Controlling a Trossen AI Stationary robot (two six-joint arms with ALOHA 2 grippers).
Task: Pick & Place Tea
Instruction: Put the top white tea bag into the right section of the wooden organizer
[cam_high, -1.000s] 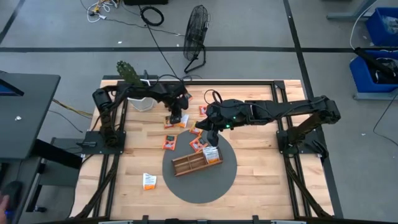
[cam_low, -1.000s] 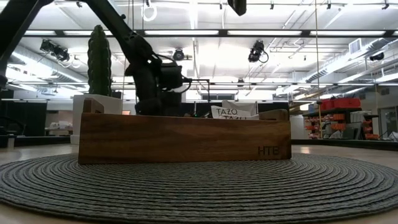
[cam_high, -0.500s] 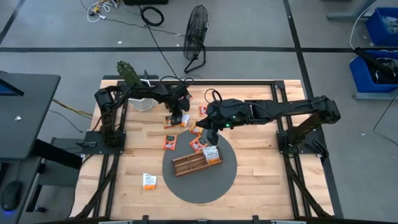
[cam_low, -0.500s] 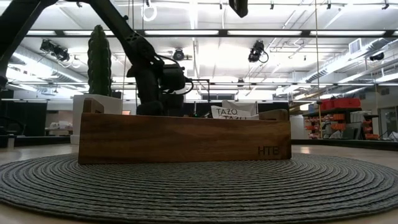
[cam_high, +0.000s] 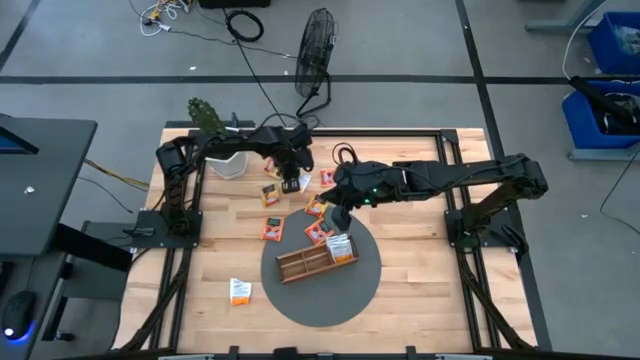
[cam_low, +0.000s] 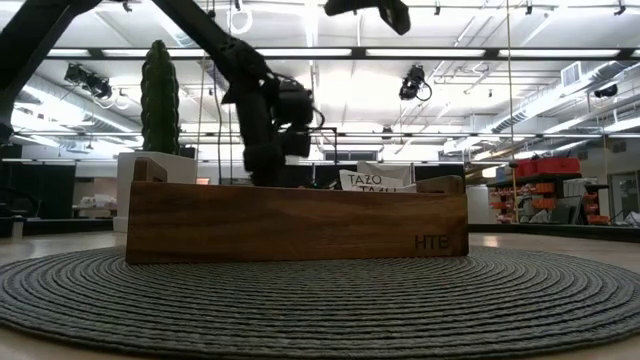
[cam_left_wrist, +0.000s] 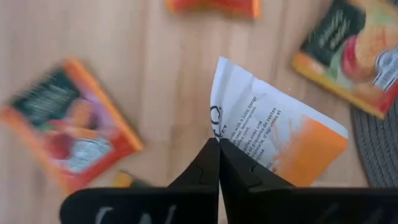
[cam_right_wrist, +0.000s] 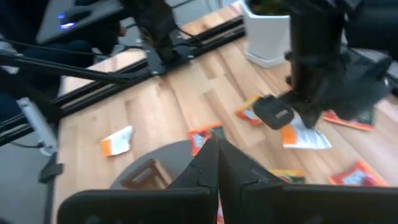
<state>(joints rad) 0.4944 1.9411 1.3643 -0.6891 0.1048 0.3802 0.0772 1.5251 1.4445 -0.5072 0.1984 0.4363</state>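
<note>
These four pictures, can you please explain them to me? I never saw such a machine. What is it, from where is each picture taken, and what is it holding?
It is a robot with two dark arms working at a wooden table. One picture looks straight down, one looks level across the table top, and two come from cameras on the arms' wrists.

On the table lie small tea sachets, a round grey mat with a wooden tray on it, and a white plant pot. One sachet lies apart near the front.

The left gripper is shut on a white-and-orange sachet, seen up close in its wrist picture. The right gripper is shut and appears to hold nothing; it hovers near the tray.
</note>
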